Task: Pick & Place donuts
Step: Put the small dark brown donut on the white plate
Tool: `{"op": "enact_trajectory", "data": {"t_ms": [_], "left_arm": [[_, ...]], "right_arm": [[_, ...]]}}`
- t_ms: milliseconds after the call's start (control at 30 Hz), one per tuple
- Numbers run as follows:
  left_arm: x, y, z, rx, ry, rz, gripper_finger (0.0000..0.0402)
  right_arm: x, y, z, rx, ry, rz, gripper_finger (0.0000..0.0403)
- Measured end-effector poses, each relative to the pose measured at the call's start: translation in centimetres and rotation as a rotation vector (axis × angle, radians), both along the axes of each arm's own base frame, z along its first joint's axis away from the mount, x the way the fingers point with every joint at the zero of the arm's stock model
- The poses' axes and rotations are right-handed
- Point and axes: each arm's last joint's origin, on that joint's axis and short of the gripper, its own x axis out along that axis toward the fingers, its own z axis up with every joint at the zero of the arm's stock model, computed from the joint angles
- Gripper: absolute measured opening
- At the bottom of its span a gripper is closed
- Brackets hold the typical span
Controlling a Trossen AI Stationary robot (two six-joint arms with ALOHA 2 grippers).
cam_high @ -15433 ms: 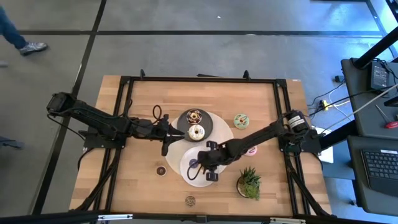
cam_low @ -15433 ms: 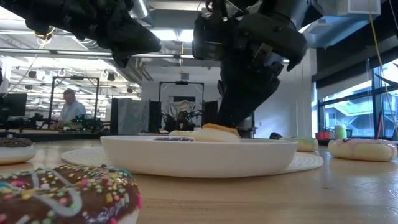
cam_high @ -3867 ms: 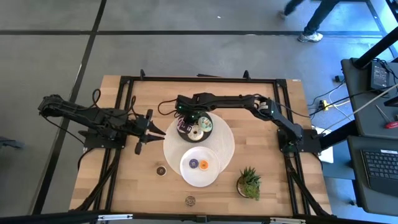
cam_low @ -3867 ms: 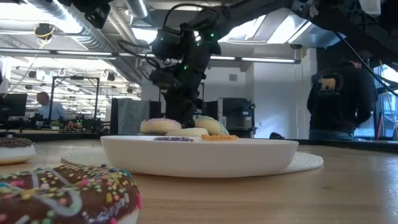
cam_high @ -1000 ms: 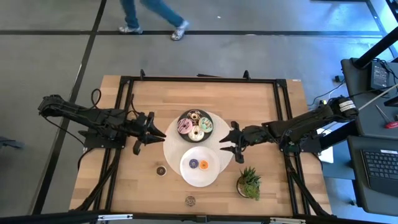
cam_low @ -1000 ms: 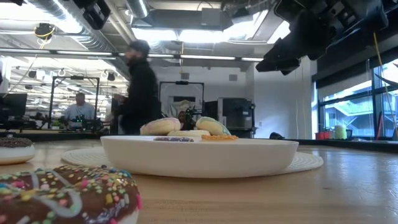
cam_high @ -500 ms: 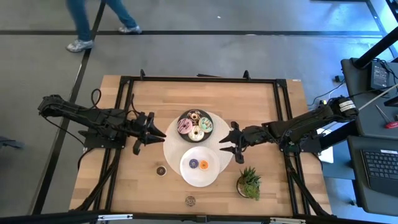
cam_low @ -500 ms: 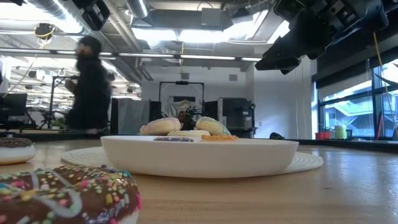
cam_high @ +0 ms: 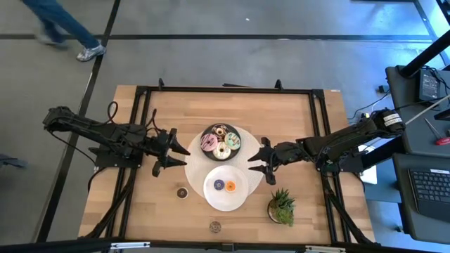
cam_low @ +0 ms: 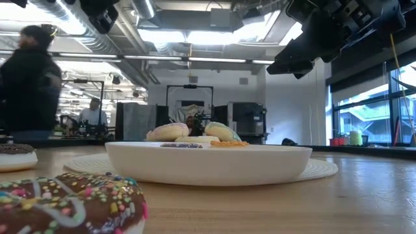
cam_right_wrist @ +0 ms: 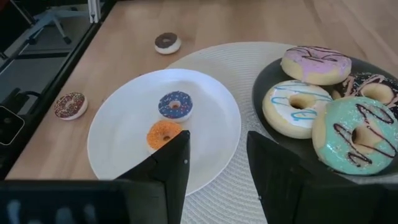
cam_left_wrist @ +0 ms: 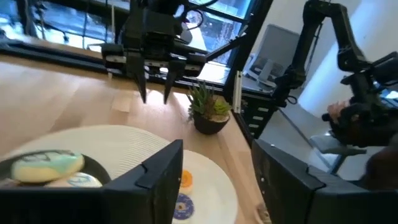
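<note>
Wooden worktop [cam_high: 295, 116], and both arms hang back from the plates. Four big donuts sit packed on the dark plate [cam_high: 209, 131]: pink donut [cam_right_wrist: 316, 64], white donut [cam_right_wrist: 296, 106], green donut [cam_right_wrist: 357, 137] and brown donut [cam_right_wrist: 374, 91], all touching one another. On the white plate [cam_right_wrist: 118, 130] lie the purple mini [cam_right_wrist: 175, 104] and the orange mini [cam_right_wrist: 163, 133], just beside each other. Two more remain loose on the wood: the dark mini [cam_high: 182, 192] left of the white plate, and a sprinkled donut [cam_high: 215, 226] near the front edge, well apart from everything.

By my reading, the next pick is one of those loose two. To do it well, come straight down over the ring and close across its outer width rather than poking the hole, since a small light toy will likely skid on bare wood if nudged from one side. The left arm is nearer the dark mini; the plant [cam_high: 282, 206] stands in the right arm's way to the front.

Left gripper [cam_high: 181, 150] hovers at the left edge of the mat [cam_high: 256, 158], fingers partly open, holding nothing. Right gripper [cam_high: 254, 159] hovers over the mat's right edge, fingers likewise parted and empty, touching neither plate.
</note>
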Motion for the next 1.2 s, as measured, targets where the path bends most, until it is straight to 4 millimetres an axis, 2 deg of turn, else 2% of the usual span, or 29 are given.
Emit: {"op": "enact_trajectory", "data": {"t_ms": [133, 233, 400, 667, 900, 1200], "left_arm": [[0.3, -0.3, -0.3, -0.068, 0.042, -0.049, 0.0199], [0.9, -0.6, -1.1, -0.047, 0.092, -0.090, 0.0198], [2.1, -1.6, -3.6, 0.062, 0.258, -0.099, 0.0187], [3.9, -4.3, -8.1, 0.107, 0.513, -0.160, 0.0168], [4.3, -5.8, -11.2, 0.128, 0.673, -0.181, 0.0144], [4.3, -6.9, -13.1, 0.151, 0.765, -0.198, 0.0119]], "right_arm": [[0.0, 0.0, 0.0, 0.000, 0.000, 0.000, 0.0161], [0.0, 0.0, 0.0, 0.000, 0.001, 0.000, 0.0161], [0.0, 0.0, 0.0, 0.000, 0.001, 0.000, 0.0161], [0.0, 0.0, 0.0, -0.001, 0.002, 0.000, 0.0161], [0.0, 0.0, 0.0, -0.001, 0.002, 0.000, 0.0161], [0.0, 0.0, 0.0, -0.003, 0.001, 0.001, 0.0161]]}}
